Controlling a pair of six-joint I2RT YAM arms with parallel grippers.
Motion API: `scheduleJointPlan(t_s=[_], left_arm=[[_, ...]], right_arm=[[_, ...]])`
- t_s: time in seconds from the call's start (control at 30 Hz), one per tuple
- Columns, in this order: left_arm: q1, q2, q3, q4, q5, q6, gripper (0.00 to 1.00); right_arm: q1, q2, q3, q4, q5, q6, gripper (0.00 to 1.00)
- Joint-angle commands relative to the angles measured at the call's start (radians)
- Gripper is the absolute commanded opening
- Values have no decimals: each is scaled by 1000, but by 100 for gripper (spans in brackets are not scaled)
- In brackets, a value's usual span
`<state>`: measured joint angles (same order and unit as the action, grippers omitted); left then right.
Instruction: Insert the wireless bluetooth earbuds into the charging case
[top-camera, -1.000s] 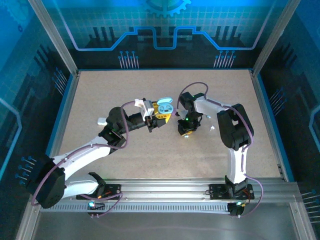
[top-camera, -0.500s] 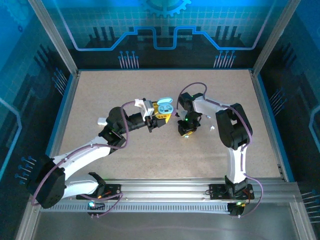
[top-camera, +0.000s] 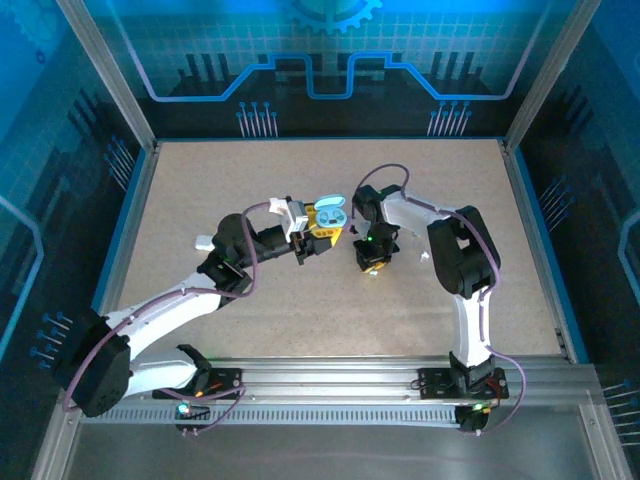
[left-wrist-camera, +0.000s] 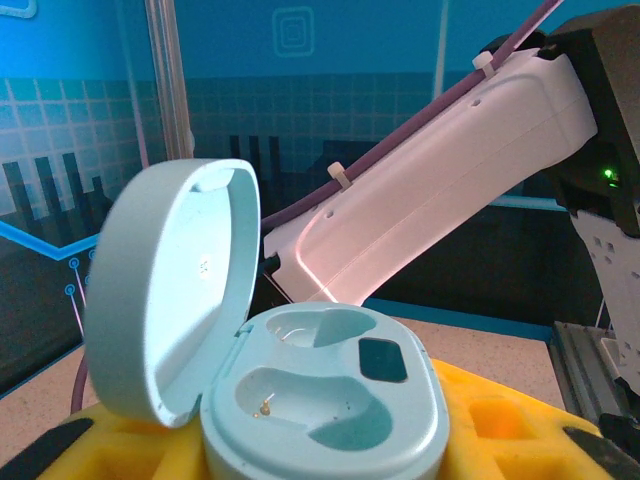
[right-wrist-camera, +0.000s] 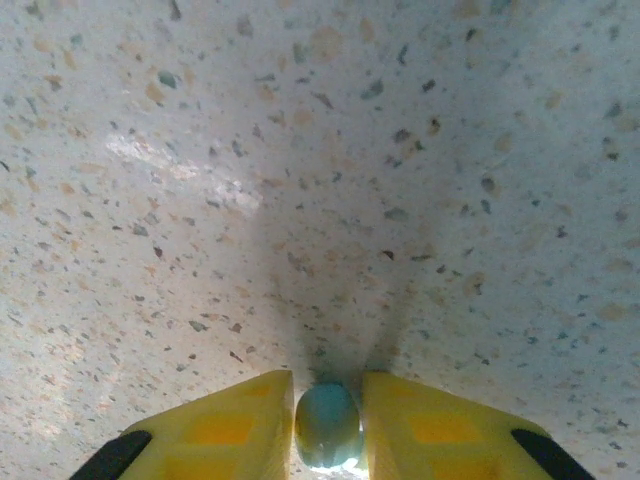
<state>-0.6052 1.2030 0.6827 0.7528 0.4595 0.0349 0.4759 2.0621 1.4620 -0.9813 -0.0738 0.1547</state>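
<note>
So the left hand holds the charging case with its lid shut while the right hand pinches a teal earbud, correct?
No: the lid stands open above two empty wells, per the left wrist view. Otherwise right: the left hand holds the charging case and the right hand pinches a teal earbud.

Your right hand (top-camera: 371, 265) closes tighter on the teal earbud (right-wrist-camera: 327, 425), and your right arm (top-camera: 455, 250) leans slightly nearer the charging case (top-camera: 330, 213).

Left arm (top-camera: 165, 310) and right arm (top-camera: 472, 320): white shells, black joints, purple cables (top-camera: 385, 168); right end effector (right-wrist-camera: 326, 385) fingers (right-wrist-camera: 225, 425) yellow, black at the base.
</note>
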Motion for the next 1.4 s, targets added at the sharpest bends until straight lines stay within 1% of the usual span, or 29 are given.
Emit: scheduleJointPlan(t_s=[0.0, 0.17, 0.23, 0.3, 0.4, 0.47, 0.53, 0.63, 0.73, 0.8, 1.0, 1.13, 1.37], left_arm=[[0, 0, -3, 15, -7, 8, 33], [0, 0, -8, 14, -15, 13, 33], [0, -3, -12, 15, -21, 15, 33], [-1, -6, -17, 17, -29, 19, 33], [11, -11, -26, 21, -37, 17, 33], [25, -12, -37, 33, -36, 6, 33], [46, -17, -56, 59, -39, -11, 33], [79, -24, -83, 93, -36, -38, 33], [107, -31, -98, 102, -35, -46, 33], [120, -37, -105, 104, -40, -46, 33], [133, -35, -115, 87, -50, -21, 33], [131, -26, -117, 82, -56, -5, 33], [129, 5, -109, 90, -25, 11, 33]], right_arm=[[27, 31, 10, 3, -2, 25, 23], [21, -31, 5, 7, -20, 35, 20], [7, -77, -7, 22, -61, 42, 20], [-16, -134, -26, 52, -141, 54, 20], [-70, -236, -73, 134, -348, 86, 20], [-114, -301, -113, 209, -519, 123, 20], [-157, -349, -148, 292, -689, 177, 19], [-204, -388, -174, 389, -897, 253, 19], [-226, -421, -195, 487, -1032, 330, 19], [-233, -433, -198, 538, -1099, 380, 19], [-235, -451, -192, 601, -1188, 461, 19], [-234, -466, -177, 603, -1199, 486, 19], [-220, -499, -142, 588, -1188, 505, 19]])
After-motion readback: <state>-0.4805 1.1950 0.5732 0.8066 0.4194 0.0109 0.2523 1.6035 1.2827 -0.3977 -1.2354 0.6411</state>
